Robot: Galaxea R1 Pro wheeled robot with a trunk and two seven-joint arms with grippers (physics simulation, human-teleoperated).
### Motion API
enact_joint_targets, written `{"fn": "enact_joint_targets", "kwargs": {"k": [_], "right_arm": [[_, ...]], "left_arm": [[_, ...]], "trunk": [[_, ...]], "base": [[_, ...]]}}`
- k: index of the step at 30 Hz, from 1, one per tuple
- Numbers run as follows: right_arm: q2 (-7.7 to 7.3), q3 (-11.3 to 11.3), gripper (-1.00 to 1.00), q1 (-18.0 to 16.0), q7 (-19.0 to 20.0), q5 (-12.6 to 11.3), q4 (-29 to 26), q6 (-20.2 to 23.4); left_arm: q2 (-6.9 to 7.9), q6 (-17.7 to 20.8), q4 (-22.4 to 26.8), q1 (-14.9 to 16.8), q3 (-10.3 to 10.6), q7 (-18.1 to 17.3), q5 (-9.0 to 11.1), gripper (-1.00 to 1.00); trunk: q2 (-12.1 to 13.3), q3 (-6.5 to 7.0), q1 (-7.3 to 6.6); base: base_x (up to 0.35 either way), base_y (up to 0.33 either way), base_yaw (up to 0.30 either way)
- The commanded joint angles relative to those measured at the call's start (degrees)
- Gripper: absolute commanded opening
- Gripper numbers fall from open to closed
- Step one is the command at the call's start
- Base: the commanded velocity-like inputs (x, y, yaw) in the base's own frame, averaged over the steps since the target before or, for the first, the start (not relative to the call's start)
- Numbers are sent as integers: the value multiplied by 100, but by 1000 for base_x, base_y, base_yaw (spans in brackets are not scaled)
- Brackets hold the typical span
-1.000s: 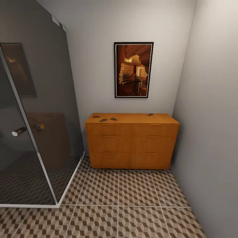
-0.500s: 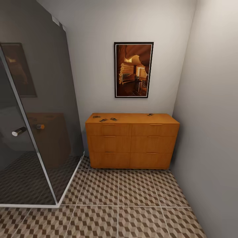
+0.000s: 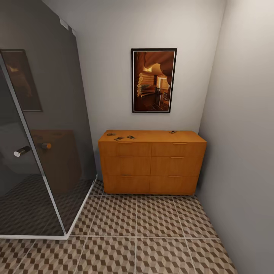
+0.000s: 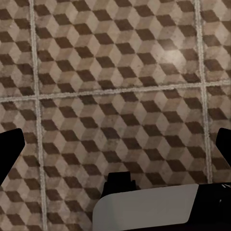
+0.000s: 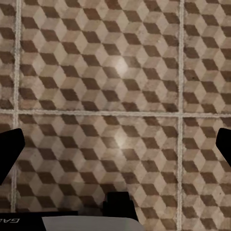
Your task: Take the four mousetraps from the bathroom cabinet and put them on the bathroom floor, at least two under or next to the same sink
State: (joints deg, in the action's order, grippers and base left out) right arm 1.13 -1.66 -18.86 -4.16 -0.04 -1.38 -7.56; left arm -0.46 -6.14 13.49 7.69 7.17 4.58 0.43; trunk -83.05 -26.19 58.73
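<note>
The cabinet (image 3: 152, 163) stands on the bathroom floor (image 3: 152, 228) against the back wall, under a picture (image 3: 153, 80). Four mousetraps (image 3: 131, 137) lie on its top, three toward the left, one right. A glass shower (image 3: 38, 152) stands to its left.

Cabinet (image 3: 152, 163): smooth satin wood. Floor (image 3: 152, 243): matt printed tiles, faint sheen. Shower panel (image 3: 45, 152) beside cabinet: glossy tinted glass.

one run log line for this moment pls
stage: facing orange-brown wooden six-drawer cabinet | four small brown mousetraps on cabinet top | left hand open, empty | right hand open, empty, over cube-patterned floor tiles
</note>
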Motion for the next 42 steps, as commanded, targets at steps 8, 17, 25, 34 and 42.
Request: {"fn": "enact_joint_targets", "kwargs": {"k": [8, 17, 25, 34, 42], "right_arm": [[283, -9, 100, -4, -23, -7, 9, -9], [364, -5, 100, -4, -26, 10, -23, -33], [292, -1, 100, -13, -139, 45, -2893, 1007], [137, 7, 100, -269, -151, 54, -6979, 4362], [-41, -5, 100, -635, -99, 36, -8863, 5893]], "left_arm": [[2, -19, -55, 6, 48, 35, 2, 100], [-12, -24, -71, 7, 48, 34, 1, 100], [-16, -23, -67, 6, 48, 34, 1, 100], [-16, -23, -68, 7, 48, 34, 1, 100], [1, -38, -65, 4, 42, 40, 0, 100]], "trunk": [[-3, -6, 0], [-3, -6, 0], [-3, -6, 0], [-3, -6, 0], [-3, -6, 0]], "base": [[0, 0, 0], [0, 0, 0], [0, 0, 0], [0, 0, 0], [0, 0, 0]]}}
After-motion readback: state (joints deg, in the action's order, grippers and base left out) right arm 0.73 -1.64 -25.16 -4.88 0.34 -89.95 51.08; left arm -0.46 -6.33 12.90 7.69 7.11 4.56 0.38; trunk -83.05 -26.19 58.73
